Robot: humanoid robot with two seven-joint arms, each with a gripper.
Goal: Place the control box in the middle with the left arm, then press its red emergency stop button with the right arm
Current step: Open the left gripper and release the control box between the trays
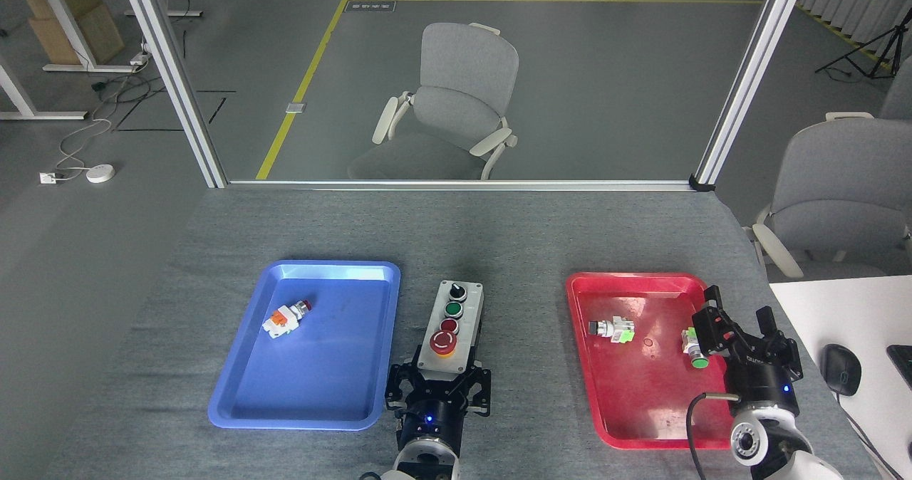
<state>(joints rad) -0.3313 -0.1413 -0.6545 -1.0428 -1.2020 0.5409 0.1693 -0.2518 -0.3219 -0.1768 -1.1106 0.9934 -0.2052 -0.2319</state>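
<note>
The control box is held just above the grey surface between the blue tray and red tray. The left hand clamps its near end. The right hand hovers open over the red tray's right edge.

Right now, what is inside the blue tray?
Inside the blue tray lies one small white-and-orange switch part with a red tip, near its far left. The rest of the floor looks bare. Nothing covers it.
</note>
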